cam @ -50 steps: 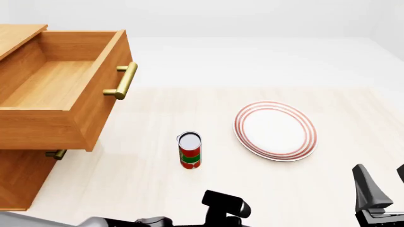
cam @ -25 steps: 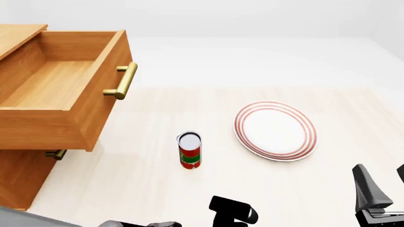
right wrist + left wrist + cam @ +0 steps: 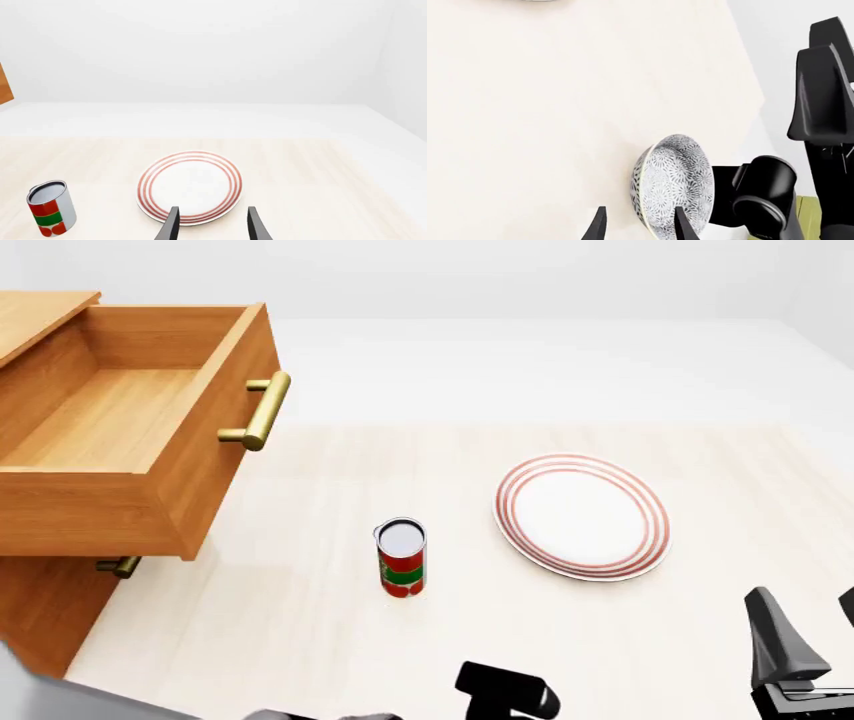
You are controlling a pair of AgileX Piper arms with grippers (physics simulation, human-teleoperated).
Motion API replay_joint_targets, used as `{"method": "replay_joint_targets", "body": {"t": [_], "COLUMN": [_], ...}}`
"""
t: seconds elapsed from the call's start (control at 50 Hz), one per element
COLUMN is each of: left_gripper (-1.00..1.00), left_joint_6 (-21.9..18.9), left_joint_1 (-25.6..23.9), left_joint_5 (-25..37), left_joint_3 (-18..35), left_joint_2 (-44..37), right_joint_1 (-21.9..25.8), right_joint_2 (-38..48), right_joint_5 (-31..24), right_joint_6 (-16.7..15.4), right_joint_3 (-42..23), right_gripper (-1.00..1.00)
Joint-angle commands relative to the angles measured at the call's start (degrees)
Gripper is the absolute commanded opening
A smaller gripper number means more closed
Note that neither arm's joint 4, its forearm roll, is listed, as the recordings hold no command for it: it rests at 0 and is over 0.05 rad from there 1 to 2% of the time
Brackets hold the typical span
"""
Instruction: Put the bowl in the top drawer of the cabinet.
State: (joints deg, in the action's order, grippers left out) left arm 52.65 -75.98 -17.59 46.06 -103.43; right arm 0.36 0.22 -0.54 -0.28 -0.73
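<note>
Front view has the cabinet point(image 3: 40, 610) at the left with its top drawer point(image 3: 127, 430) pulled far out over the worktop point(image 3: 294, 620), the brass handle point(image 3: 262, 411) facing right and the wooden inside bare. A red and green can point(image 3: 402, 558) stands upright near the middle, and a red-ringed plate point(image 3: 582, 516) lies flat to its right, well apart from it. The left arm shows only as a dark part at the bottom edge, the right arm at the lower right corner. From the left wrist, the bowl point(image 3: 672, 185) sits at the near edge of the worktop, just ahead of the left gripper point(image 3: 639, 227), whose jaws are spread with nothing between them; one fingertip overlaps the bowl's rim. The right gripper point(image 3: 211, 225) has its jaws spread too, empty, hanging short of the plate's near edge.
</note>
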Motion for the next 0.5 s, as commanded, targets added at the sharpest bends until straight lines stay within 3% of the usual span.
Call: {"method": "replay_joint_targets", "body": {"t": [0.02,0.5], "left_gripper": [1.0,1.0], "left_joint_6": [0.8,1.8], "left_joint_1": [-0.4,-0.5], "left_joint_5": [-0.2,-1.9], "left_joint_3": [0.6,1.7], "left_joint_2": [-1.3,-5.0], "right_joint_1": [0.0,0.0], "right_joint_2": [0.0,0.0], "right_joint_5": [0.0,0.0], "right_joint_6": [0.0,0.0], "right_joint_3": [0.0,0.0], "right_gripper": [1.0,1.0]}}
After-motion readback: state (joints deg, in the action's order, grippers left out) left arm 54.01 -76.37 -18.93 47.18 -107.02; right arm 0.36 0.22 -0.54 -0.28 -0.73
